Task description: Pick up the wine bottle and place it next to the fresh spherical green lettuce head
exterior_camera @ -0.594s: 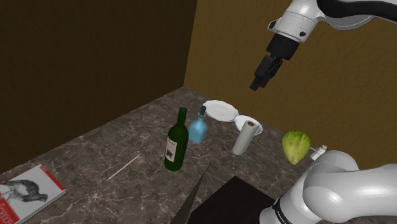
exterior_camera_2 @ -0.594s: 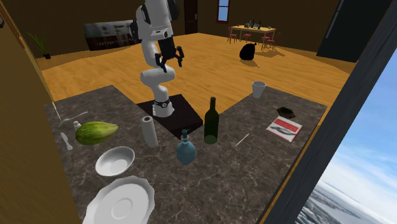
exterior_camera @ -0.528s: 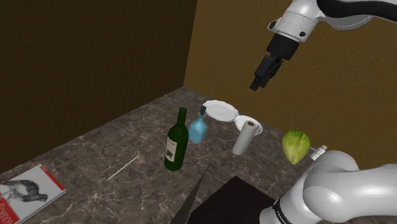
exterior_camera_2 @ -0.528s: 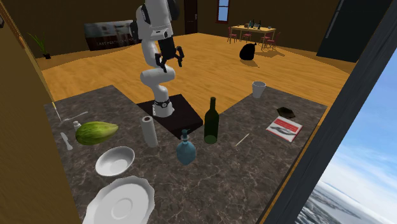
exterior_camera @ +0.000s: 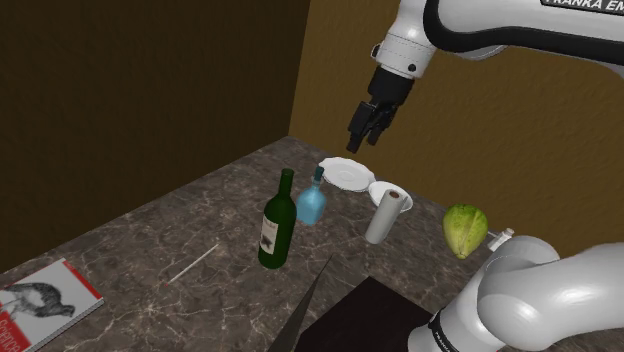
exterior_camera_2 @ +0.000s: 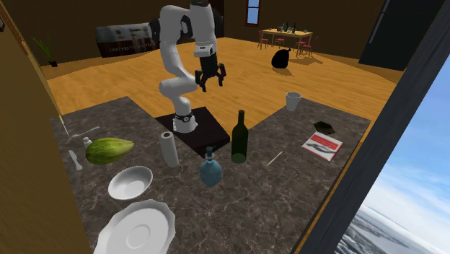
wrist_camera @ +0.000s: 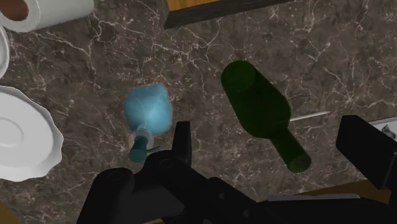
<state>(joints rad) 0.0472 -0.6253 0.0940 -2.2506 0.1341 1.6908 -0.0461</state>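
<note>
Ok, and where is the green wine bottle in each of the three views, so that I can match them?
Shoulder view: the wine bottle stands upright, slightly left of centre.
Second exterior view: it stands upright near the centre.
Wrist view: it is seen from above, beside the blue bottle.
Shared landmark: the blue bottle stands close beside it.

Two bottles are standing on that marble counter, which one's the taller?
The dark green wine bottle, slim with a long neck and a label. The pale blue bottle beside it is squat, round-bodied and clearly shorter.
</note>
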